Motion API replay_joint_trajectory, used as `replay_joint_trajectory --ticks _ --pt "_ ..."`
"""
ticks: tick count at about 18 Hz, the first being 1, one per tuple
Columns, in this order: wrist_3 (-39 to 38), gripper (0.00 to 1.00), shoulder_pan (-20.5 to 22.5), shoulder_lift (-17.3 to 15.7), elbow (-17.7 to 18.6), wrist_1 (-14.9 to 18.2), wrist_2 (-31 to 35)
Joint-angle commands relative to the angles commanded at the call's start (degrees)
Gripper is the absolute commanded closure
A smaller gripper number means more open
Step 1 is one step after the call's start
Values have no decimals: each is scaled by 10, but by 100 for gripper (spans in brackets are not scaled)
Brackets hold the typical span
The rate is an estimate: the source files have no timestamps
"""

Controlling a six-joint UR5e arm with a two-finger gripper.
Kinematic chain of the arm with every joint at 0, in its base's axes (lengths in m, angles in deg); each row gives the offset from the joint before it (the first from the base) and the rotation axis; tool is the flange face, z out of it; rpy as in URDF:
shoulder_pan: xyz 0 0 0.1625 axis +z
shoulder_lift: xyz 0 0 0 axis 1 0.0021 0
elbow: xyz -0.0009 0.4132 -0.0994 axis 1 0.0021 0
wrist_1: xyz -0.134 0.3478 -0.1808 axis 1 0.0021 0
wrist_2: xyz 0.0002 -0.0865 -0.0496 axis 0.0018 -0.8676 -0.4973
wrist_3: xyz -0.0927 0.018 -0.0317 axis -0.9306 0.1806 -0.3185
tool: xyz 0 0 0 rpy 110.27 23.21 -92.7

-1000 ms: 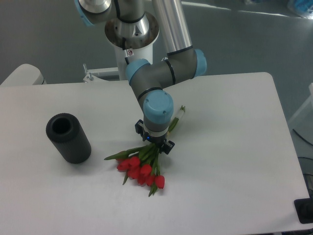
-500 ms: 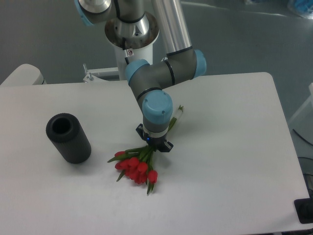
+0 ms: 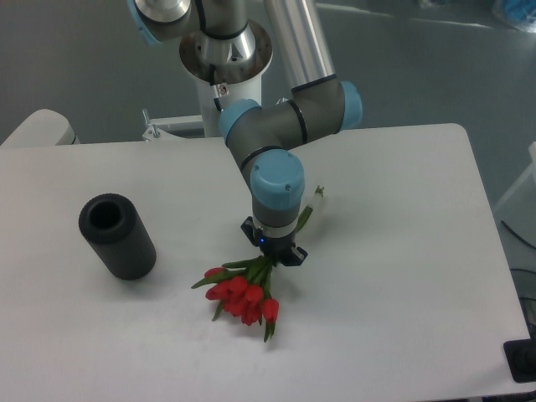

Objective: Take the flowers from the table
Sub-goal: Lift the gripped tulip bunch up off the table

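The flowers are a small bunch of red tulips with green stems. Their heads hang down and to the left below my gripper; the stem ends with a pale band stick out up and to the right. My gripper is shut on the stems and points down over the white table. The bunch looks raised a little off the table, with its shadow just beneath. The fingertips are in view below the wrist.
A black cylinder stands upright at the left of the table. The arm's base column stands at the table's back edge. A dark object sits at the lower right corner.
My gripper closed on the stems and moved slightly to the right with the bunch. The tulip heads drew together and shifted right with it.
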Motion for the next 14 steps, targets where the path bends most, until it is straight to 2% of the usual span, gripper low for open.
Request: replay_joint_trajectory --ticks 4,9,14 --pt "3 94 9 18 -51 32 0" --pt "9 94 11 63 -134 87 0" --pt "80 94 25 95 -195 132 1"
